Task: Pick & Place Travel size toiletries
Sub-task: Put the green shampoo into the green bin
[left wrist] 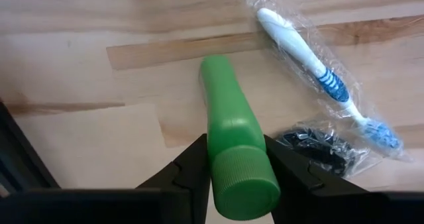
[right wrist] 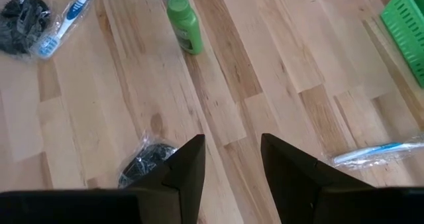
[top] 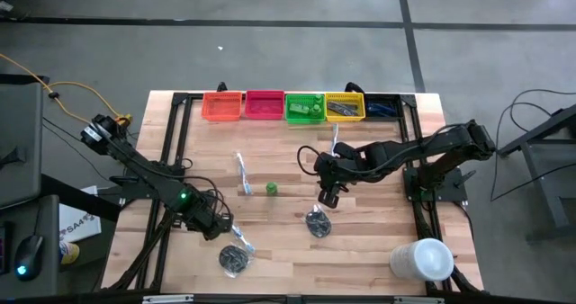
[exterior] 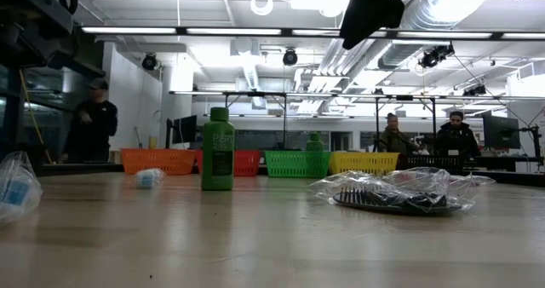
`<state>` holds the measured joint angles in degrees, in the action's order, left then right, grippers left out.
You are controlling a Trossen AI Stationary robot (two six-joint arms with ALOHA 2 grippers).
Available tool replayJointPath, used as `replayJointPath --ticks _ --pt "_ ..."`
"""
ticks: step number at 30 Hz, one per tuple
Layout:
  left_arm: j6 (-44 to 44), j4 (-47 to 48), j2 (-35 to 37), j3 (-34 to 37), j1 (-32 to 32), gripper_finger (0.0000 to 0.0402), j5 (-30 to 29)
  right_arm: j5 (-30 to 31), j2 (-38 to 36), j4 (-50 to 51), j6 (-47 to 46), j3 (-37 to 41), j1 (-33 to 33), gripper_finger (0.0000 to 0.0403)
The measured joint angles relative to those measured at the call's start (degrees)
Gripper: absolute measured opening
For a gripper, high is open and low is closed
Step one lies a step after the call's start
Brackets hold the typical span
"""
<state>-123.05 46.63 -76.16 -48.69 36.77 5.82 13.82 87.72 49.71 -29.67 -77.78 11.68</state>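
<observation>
My left gripper [left wrist: 237,174] is near the table's front left [top: 220,225], shut on a stubby green bottle [left wrist: 228,124]. Beside it lie a clear-wrapped white-blue toothbrush [left wrist: 324,78] and a dark round bundle [left wrist: 324,148]. My right gripper [right wrist: 232,161] hangs open at mid-table [top: 328,196], above and just beyond another wrapped dark bundle [top: 317,221] [right wrist: 147,161]. A second green bottle [top: 271,189] [exterior: 218,149] stands upright on its base. Further wrapped toothbrushes lie flat [top: 243,174] [right wrist: 381,151]. My left gripper pinches the green bottle between its two fingers [left wrist: 195,168], on the upper body just below the ribbed cap [left wrist: 232,144]. The fingers lie across the bottle. Its cap end points back toward the wrist and its base points away, slanting down. I cannot tell whether the base touches the table.
A row of bins lines the far edge: orange [top: 222,106], pink [top: 264,105], green [top: 304,107], yellow [top: 345,106] and dark blue [top: 382,107]. A large white cylinder [top: 423,259] lies at the front right. People stand in the room behind the table.
</observation>
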Motion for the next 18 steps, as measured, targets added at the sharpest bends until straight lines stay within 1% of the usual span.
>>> replayJointPath --ticks 10,14,16,18 --pt "6.2 0.31 4.01 0.0 0.0 0.0109 -2.16 -1.26 0.0 -0.65 0.2 0.0 0.0 0.0142" --pt "13.49 2.15 6.72 -1.42 -0.03 0.0109 -6.98 -6.64 0.0 -3.53 4.49 0.0 -0.02 0.0142" --pt "18.12 4.14 7.98 -2.65 -0.07 0.0109 -9.76 -9.67 0.02 -6.41 7.17 0.0 0.0 0.0142" --pt "22.18 6.59 8.96 -3.46 -0.28 0.0109 -10.94 -11.21 0.3 -10.17 8.79 0.0 0.0 0.0142"
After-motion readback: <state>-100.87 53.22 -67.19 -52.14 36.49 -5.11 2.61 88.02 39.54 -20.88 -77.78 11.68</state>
